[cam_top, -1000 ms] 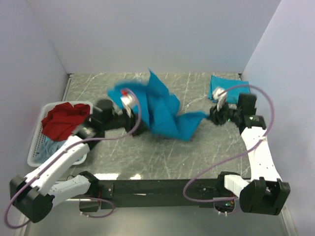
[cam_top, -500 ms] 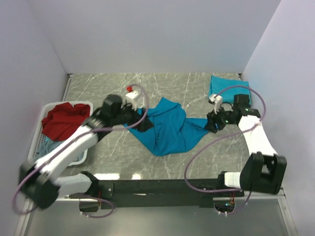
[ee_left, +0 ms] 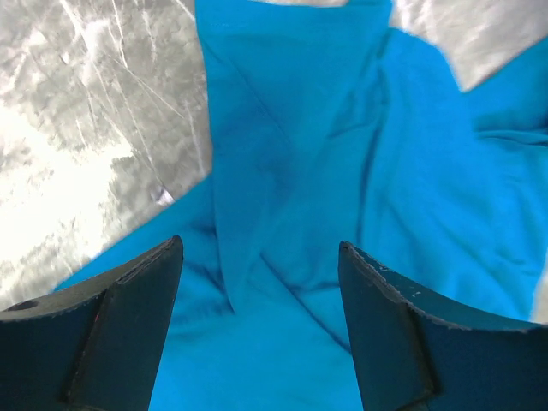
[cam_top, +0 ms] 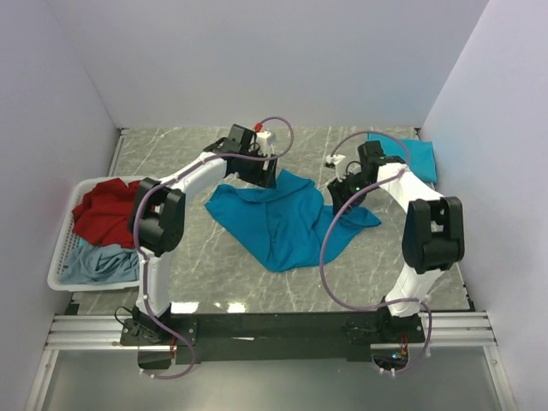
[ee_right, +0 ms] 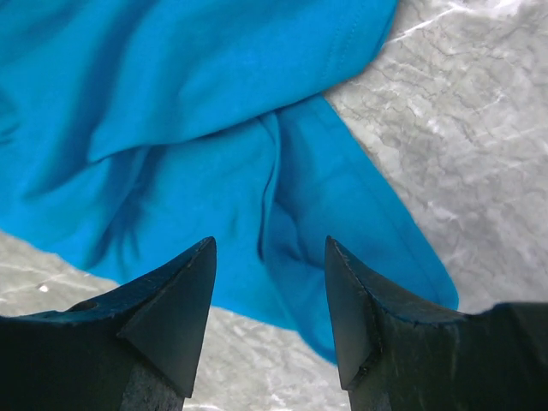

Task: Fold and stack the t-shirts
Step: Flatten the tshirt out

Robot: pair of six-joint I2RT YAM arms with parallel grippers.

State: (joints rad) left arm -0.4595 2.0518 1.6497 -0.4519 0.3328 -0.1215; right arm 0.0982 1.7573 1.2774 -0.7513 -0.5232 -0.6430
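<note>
The open teal t-shirt [cam_top: 274, 224] lies rumpled and unfolded on the marbled tabletop [cam_top: 171, 150], directly under both pairs of jaws. The left arm [cam_top: 201, 171] reaches out so that the left jaws hang over the shirt's far edge. They stand wide apart with nothing between them. In the left wrist view, cloth fills the gap between the tips, and a long crease runs away from the gap. Bare tabletop shows beyond the left tip and in the far corner past the right tip.

The right arm [cam_top: 402, 180] bends inward, and the right jaws hover over the shirt's right side. They too are spread and hold nothing. Below and ahead of them the cloth bunches into soft folds. A narrow tongue of it passes under the gap and ends just past the right tip, where grey tabletop begins.

A folded teal t-shirt [cam_top: 419, 158] lies flat on the outer side of the right jaws, close beside the right arm. Well out on the outer side of the left jaws stands a white slatted basket [cam_top: 60, 248]. It holds a red t-shirt [cam_top: 103, 210], heaped toward its far end, and a pale grey-blue t-shirt [cam_top: 98, 264] toward its near end.
</note>
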